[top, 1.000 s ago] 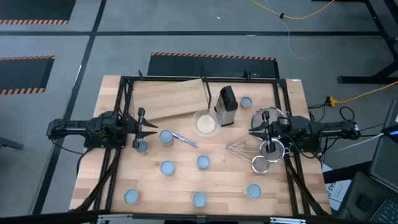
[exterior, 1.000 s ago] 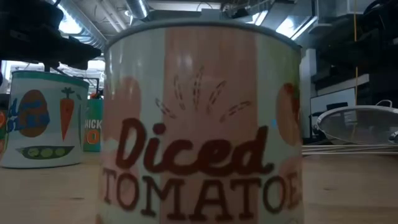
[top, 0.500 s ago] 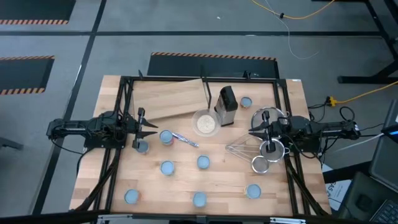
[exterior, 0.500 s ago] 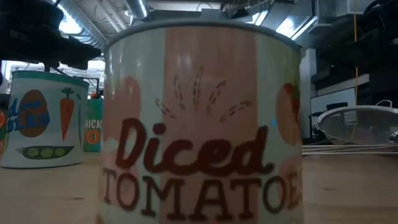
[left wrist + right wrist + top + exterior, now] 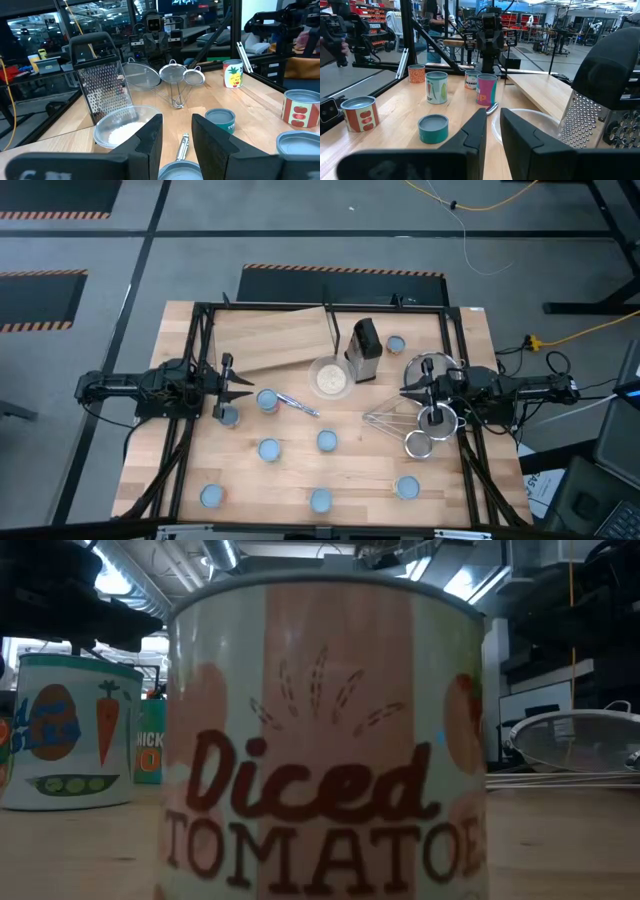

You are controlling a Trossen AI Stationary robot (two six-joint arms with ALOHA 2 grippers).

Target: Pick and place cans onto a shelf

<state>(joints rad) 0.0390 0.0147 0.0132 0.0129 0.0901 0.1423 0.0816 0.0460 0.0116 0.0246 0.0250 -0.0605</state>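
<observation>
1. Two left fingers (image 5: 150, 137) are spread with a clear gap, nothing between them
2. Right fingers (image 5: 476, 132) are only slightly parted, narrow slot, nothing pinched
3. Left gripper (image 5: 243, 388) sits near the table's (image 5: 360, 478) left edge, about mid-depth, pointing inward. Right gripper (image 5: 408, 392) is near the right edge, facing inward, over the strainers (image 5: 432, 420)
4. Nearest cans: one (image 5: 266, 400) just beside the left fingertips, one (image 5: 228, 415) close under that gripper
5. Other cans, all upright on the table: two mid-table (image 5: 268, 449) (image 5: 327, 441), three along the front edge (image 5: 211, 496) (image 5: 320, 500) (image 5: 407, 487), one (image 5: 396, 344) towards the back right corner behind the grater (image 5: 364, 350)
6. Diced tomatoes can (image 5: 320, 740) fills the low view, with a vegetable-label can (image 5: 70, 730) behind it
7. Shelf (image 5: 275, 340) lies flat at the back left corner, skewed to the table's edges, no cans on it
8. Whitish bowl (image 5: 330, 378) is mid-table, touching the grater's base; a small metal utensil (image 5: 297, 405) lies between the bowl and the can beside the left fingertips
</observation>
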